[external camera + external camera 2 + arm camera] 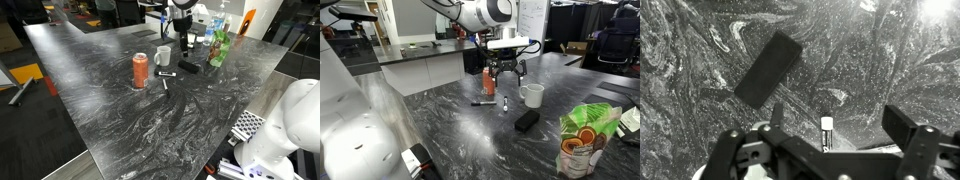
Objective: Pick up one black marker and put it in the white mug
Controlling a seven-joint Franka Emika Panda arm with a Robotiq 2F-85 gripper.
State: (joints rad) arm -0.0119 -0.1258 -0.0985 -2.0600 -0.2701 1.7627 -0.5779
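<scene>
Black marker (826,128) lies flat on the bench (870,60) at the bottom centre of the wrist view, under the gap of the gripper (836,118). The jaws stand spread wide and hold nothing. The marker looks light, stiff and smooth, so I judge it can roll or slip away. The best hold seems to be across the middle of its barrel, with the jaws square to its length. Beyond it, in the upper left of the frame, lies a black block (768,68), apart from it. In an exterior view a second marker (483,102) lies to the left, and the white mug (531,95) stands upright at centre right, near. Farthest back stands the orange can (488,80).
</scene>
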